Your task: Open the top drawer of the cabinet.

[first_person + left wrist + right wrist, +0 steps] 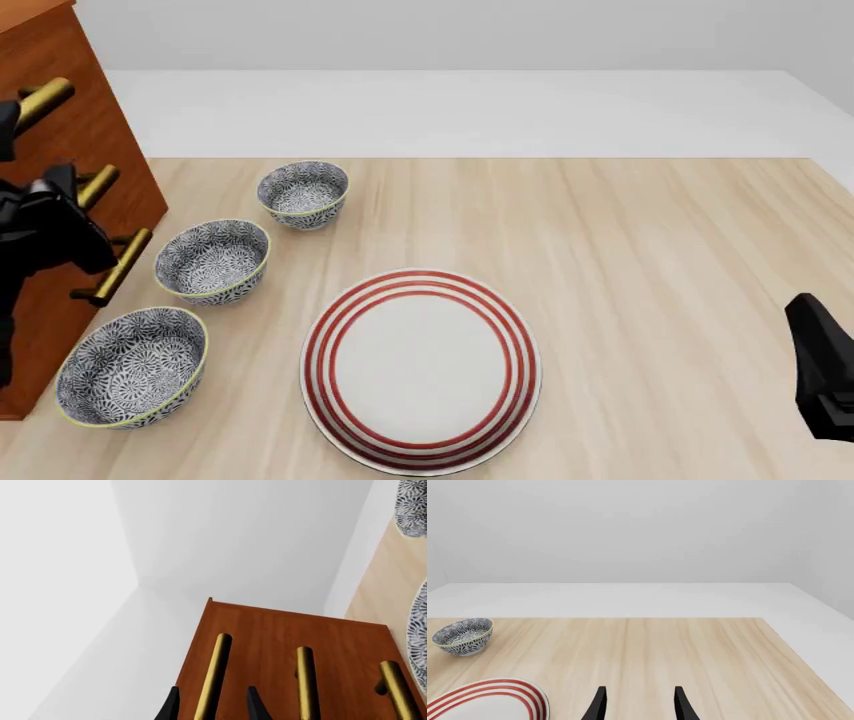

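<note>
The cabinet [100, 140] stands at the table's left edge, a tall reddish-brown chest with three brass bar handles. In the left wrist view the top drawer [248, 640] is the one farthest from the table, and its front looks flush with the other two. My left gripper [213, 706] is open, with one black finger on each side of the top drawer's brass handle [215, 665], not closed on it. In the front view only a dark part of that arm [40, 230] shows against the cabinet front. My right gripper [640, 702] is open and holds nothing, low over the table's right side.
Three patterned bowls [303, 193] [211, 258] [131, 365] sit in a row just right of the cabinet. A red-ringed white plate [420, 365] lies at the front middle. The wooden table [667, 250] ends at a white floor behind.
</note>
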Robot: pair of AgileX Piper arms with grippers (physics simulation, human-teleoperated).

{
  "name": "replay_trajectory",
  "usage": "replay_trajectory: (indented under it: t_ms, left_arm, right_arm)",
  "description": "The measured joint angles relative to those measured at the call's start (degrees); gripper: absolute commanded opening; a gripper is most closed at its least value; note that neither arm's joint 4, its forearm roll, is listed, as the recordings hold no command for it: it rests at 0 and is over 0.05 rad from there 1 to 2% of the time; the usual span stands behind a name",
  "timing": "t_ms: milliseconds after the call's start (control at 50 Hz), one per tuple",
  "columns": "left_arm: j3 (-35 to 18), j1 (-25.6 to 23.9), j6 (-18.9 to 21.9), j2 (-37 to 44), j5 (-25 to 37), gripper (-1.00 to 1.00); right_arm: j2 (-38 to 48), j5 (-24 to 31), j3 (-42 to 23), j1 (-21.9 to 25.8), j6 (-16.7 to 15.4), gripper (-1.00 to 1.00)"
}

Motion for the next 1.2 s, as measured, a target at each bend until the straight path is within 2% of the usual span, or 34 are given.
replay_trajectory:
  t_ms: [1200]
  left_arm:
    - [-6.03, 3.4, 0.13, 6.97, -0.01, 1.0]
  right_arm:
    - [0.0, 0.0, 0.0, 0.0, 0.0, 1.0]
